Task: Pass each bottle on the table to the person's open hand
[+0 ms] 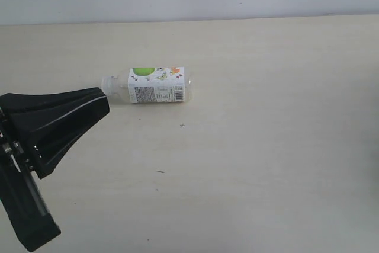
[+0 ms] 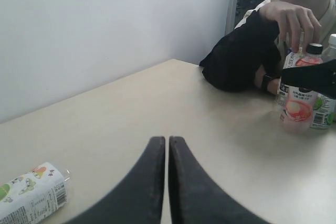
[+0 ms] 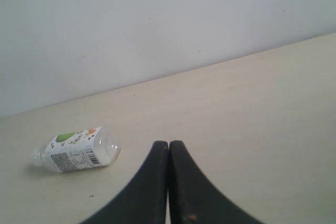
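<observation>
Four bottles show: one lying bottle (image 1: 157,85), one black-capped bottle (image 2: 296,108), one white-capped standing bottle (image 2: 325,111), one partly hidden standing bottle. Two tools: left tool (image 2: 167,140), right tool (image 3: 168,144). One tabletop (image 1: 266,146). One person's hand (image 2: 291,17).

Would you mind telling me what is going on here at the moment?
One bottle lies on its side on the table, untouched. The robot's left hand, shut and empty, shows near its cap; its right hand is shut and empty too. At one end, a person's hand hangs over other bottles standing there.
</observation>
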